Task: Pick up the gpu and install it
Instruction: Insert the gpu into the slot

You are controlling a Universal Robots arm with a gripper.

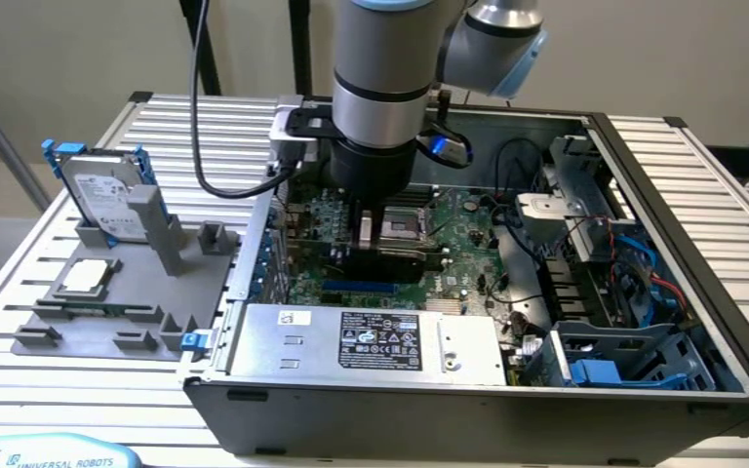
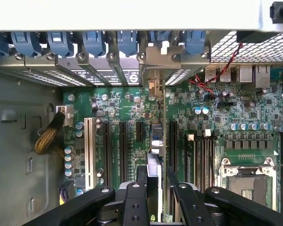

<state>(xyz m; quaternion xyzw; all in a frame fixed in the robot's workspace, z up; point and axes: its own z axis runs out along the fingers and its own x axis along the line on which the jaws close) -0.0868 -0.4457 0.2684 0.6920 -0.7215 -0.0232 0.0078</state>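
Your gripper (image 2: 156,176) clamps the gpu (image 2: 155,141) edge-on above the board (image 2: 118,108), likely for slotting, at the exterior view's twelve o'clock from the supply (image 1: 374,341).

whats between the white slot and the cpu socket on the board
In the wrist view: black slots and the gpu, gripped edge-on by the pincer, lie between the white slot and the cpu socket.

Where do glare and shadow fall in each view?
Exterior view: soft, even room light, the arm shading the motherboard below it. Wrist view: the surface beyond the blue clips is washed out white; the case wall lies dimmer.
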